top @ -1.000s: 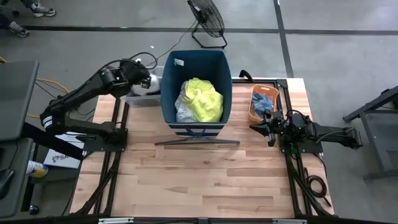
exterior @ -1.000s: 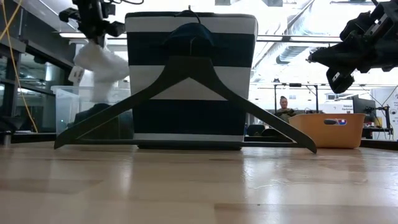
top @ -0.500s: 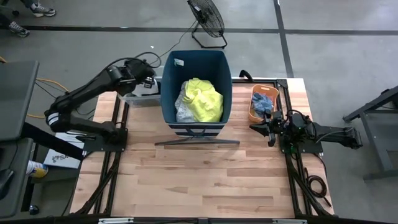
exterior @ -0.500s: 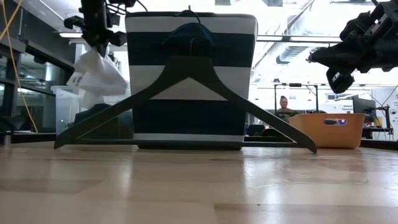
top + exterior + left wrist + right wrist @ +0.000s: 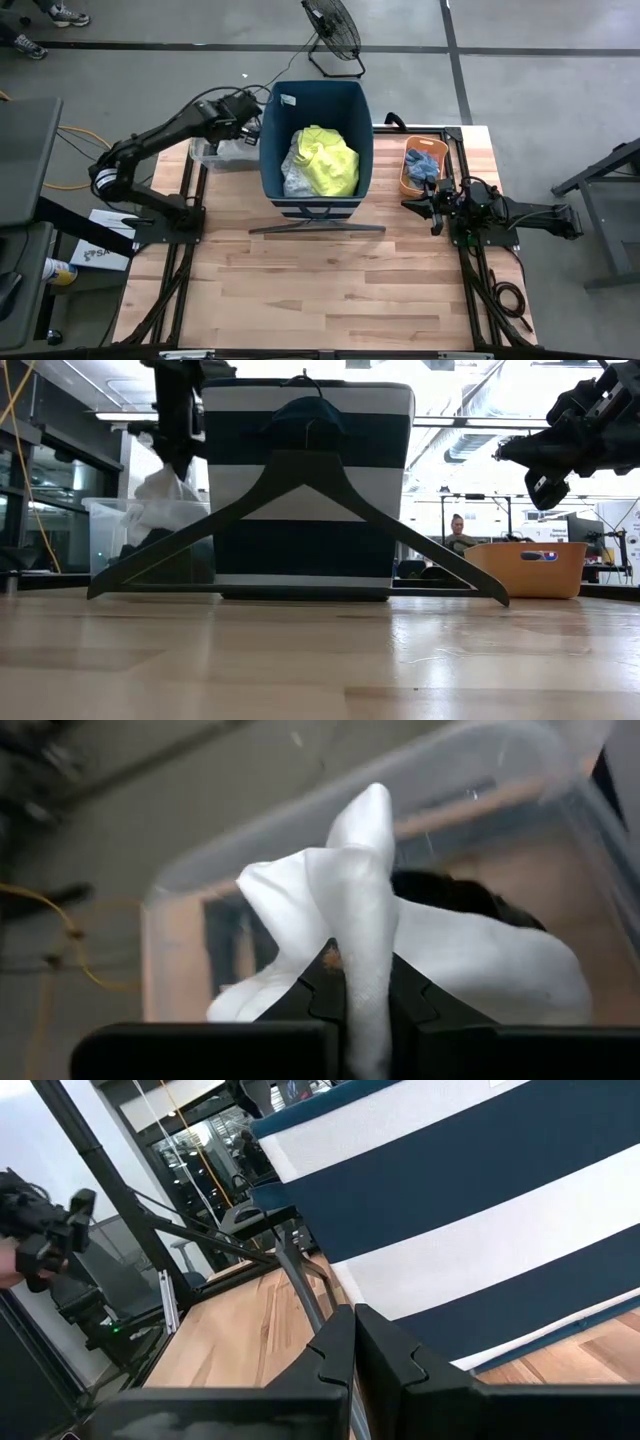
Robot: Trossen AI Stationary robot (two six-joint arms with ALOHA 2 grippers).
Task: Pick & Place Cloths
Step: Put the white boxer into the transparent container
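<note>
Fingers, left: left gripper (image 5: 345,1005) pinched tight on a fold of the white cloth (image 5: 350,910); cloth runs up between the dark fingers (image 5: 300,995).
Fingers, right: right gripper (image 5: 432,211) closed on nothing, parked low by the table's right side, just in front of the orange tub (image 5: 421,168).
Where cloth is: hanging from the left gripper (image 5: 178,455), over the clear box (image 5: 222,155), right beside the blue bin's (image 5: 315,135) left wall.
Change: a second ago the left arm was further out to the left with the cloth dangling clear of the bin; since then it has swung in toward the bin, and the cloth now reads closer to the striped wall in the low view.
Meaning: looks like lowering the cloth into the clear box, letting go not yet done; cloth not over the bin's opening.
Cloth axis: long axis roughly vertical, pinched end up, loose bulk bunched below, flaring a bit sideways at the bottom.
Already in bin: yellow shirt (image 5: 328,160) plus a pale piece beside it.
Orange tub: holds some blue pieces (image 5: 425,165), untouched.
Clear box: dark clothes (image 5: 450,892) left inside, behind the white cloth.
Other: hanger (image 5: 300,510) leans on the bin's front.
</note>
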